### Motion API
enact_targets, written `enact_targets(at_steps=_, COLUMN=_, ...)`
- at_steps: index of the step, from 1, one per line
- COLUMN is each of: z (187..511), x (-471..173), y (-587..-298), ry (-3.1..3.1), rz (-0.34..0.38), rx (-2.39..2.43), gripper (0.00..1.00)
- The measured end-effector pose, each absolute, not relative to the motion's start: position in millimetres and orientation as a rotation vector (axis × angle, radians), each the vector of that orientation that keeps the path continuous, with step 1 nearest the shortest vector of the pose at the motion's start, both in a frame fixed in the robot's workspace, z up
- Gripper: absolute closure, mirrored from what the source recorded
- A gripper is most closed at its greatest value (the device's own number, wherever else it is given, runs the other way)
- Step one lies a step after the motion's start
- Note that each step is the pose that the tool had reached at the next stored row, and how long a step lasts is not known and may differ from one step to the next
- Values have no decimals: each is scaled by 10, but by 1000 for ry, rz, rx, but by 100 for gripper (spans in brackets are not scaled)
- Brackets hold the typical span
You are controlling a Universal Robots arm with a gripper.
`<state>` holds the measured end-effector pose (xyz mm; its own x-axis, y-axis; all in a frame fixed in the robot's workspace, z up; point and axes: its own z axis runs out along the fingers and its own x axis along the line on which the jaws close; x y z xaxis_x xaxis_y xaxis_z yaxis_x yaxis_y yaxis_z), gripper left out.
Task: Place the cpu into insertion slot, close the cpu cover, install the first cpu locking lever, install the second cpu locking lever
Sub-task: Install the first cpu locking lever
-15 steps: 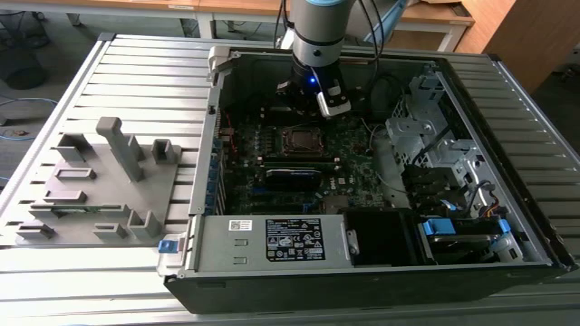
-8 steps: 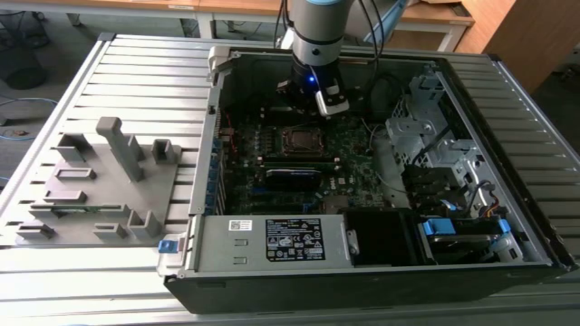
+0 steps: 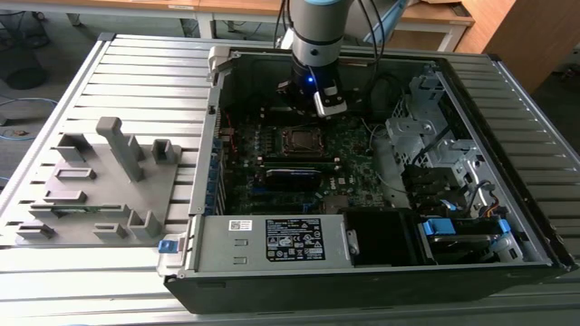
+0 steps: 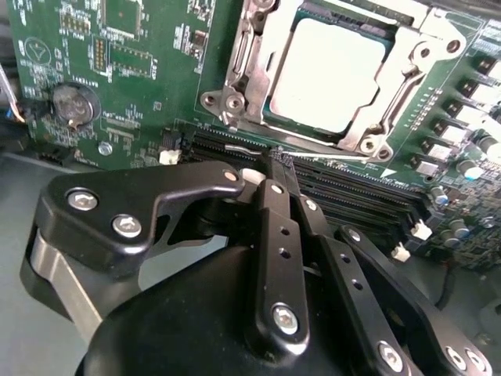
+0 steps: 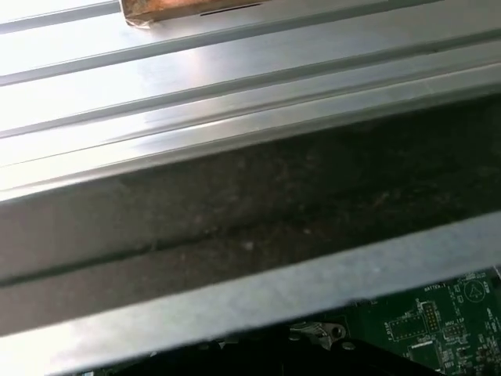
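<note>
One slatted metal table [image 3: 136, 61] is carrying an open computer case [image 3: 227, 244], with a grey fixture tray [image 3: 91, 197] lying at the exterior view's left. One arm [image 3: 316, 34] is hanging over the far half of the case. A green circuit board [image 4: 156, 47] is lying flat inside the case. The gripper [image 4: 275, 158] is hovering over the long black slots [image 4: 352, 192] close beside the socket, with its fingers pressed together and gripping nothing. The insertion slot [image 3: 299, 140] is sitting mid-board. The cpu cover [image 4: 250, 78] is lying down over it, framing the cpu [image 4: 329, 74]. The cpu is resting in the slot with its pale face showing.
</note>
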<state>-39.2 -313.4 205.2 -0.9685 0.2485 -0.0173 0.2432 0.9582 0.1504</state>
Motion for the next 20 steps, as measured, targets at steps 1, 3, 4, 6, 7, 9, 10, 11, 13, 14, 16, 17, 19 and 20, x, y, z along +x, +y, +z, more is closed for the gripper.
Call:
enact_targets(at_steps=1, z=2050, x=-392, y=-3134, ry=3070, rz=228, rx=403, gripper=89)
enact_targets(at_steps=3, z=2046, x=-392, y=-3130, ry=3065, rz=227, rx=431, gripper=89)
enact_targets(at_steps=4, z=2045, x=-393, y=-3126, ry=3063, rz=227, rx=439, gripper=89)
enact_targets(at_steps=6, z=2043, x=-392, y=-3115, ry=3061, rz=226, rx=453, gripper=89)
enact_targets(at_steps=7, z=2042, x=-393, y=-3110, ry=3059, rz=226, rx=460, gripper=89)
enact_targets(at_steps=9, z=2041, x=-393, y=-3099, ry=3057, rz=225, rx=473, gripper=89)
enact_targets(at_steps=10, z=2040, x=-392, y=-3098, ry=3056, rz=225, rx=478, gripper=89)
enact_targets(at_steps=11, z=2039, x=-392, y=-3098, ry=3055, rz=223, rx=482, gripper=89)
enact_targets(at_steps=13, z=2035, x=-393, y=-3097, ry=3052, rz=216, rx=491, gripper=89)
enact_targets(at_steps=14, z=2033, x=-393, y=-3097, ry=3051, rz=212, rx=496, gripper=89)
enact_targets(at_steps=16, z=2030, x=-393, y=-3098, ry=3050, rz=207, rx=502, gripper=89)
enact_targets(at_steps=17, z=2031, x=-393, y=-3098, ry=3049, rz=207, rx=502, gripper=89)
enact_targets(at_steps=19, z=2030, x=-393, y=-3097, ry=3049, rz=207, rx=503, gripper=89)
enact_targets(at_steps=20, z=2030, x=-393, y=-3097, ry=3049, rz=207, rx=503, gripper=89)
